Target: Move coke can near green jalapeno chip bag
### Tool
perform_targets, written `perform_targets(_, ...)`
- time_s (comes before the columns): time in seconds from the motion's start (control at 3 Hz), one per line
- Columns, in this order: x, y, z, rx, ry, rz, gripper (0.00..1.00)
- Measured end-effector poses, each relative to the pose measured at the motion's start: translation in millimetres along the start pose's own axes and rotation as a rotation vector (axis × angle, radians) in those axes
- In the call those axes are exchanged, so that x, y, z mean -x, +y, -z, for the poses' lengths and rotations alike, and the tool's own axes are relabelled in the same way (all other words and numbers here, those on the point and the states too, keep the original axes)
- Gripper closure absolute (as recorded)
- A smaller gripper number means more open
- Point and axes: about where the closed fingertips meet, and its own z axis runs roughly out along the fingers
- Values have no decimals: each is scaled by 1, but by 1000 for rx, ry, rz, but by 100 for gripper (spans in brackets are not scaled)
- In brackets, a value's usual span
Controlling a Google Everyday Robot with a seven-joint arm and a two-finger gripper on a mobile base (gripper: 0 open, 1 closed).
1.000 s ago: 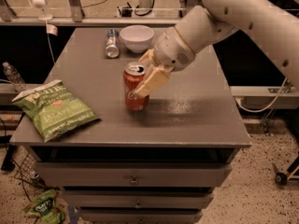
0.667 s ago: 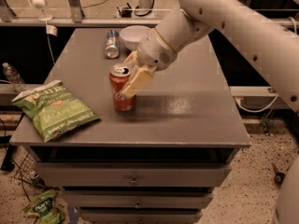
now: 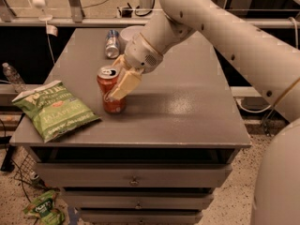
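Grey drawer table (image 3: 187, 111) fills our view, with the robot's white arm (image 3: 225, 32) stretched across it. We see the green chip bag (image 3: 54, 111) on one front corner; near it, the upright coke can (image 3: 104, 81) is clamped in the gripper (image 3: 112, 93).

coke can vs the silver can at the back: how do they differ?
The coke can is red, upright, toward the front; the silver can is silver-blue, also upright, at the back. The gripper holds the coke can; the silver can stands free. Both are drink cans.
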Motion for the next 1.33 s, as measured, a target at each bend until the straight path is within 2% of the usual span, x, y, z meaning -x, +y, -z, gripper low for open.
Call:
perform_targets(0.33,16,-3,-15,38,-23,35,100)
perform_targets(0.67,16,-3,-15,38,-23,36,100)
perform_targets(1.33,66,-5,-27,70,-53,154,100)
